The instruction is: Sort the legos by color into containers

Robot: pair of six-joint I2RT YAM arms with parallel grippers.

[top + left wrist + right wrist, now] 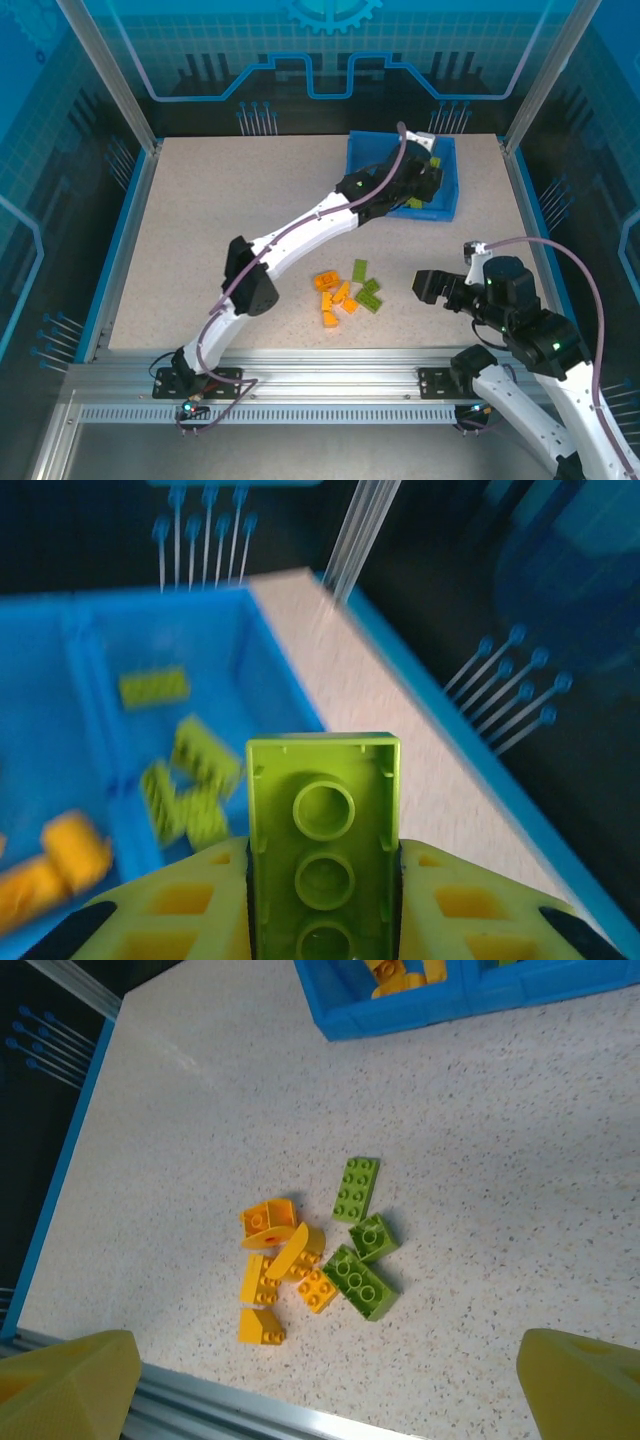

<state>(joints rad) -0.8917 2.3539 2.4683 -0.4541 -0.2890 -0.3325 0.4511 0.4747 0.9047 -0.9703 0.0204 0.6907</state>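
Observation:
My left gripper [322,880] is shut on a lime-green lego [322,780], hollow underside facing the camera, held between the yellow fingers [190,905]. It hangs over the blue tray [285,670], whose right compartment holds several green legos [190,770] and whose left one holds orange legos [50,865]. From above, this gripper [425,185] sits over the tray [450,195] at the back right. A loose pile of orange legos [333,297] and green legos [366,290] lies at the table's front middle. My right gripper [432,288] stands open just right of the pile, holding nothing.
In the right wrist view the pile of orange bricks [270,1260] and green bricks [360,1280] lies ahead of the open gripper [328,1390], with the tray's wall [400,1015] farther off. The aluminium frame rail [320,380] runs along the near edge.

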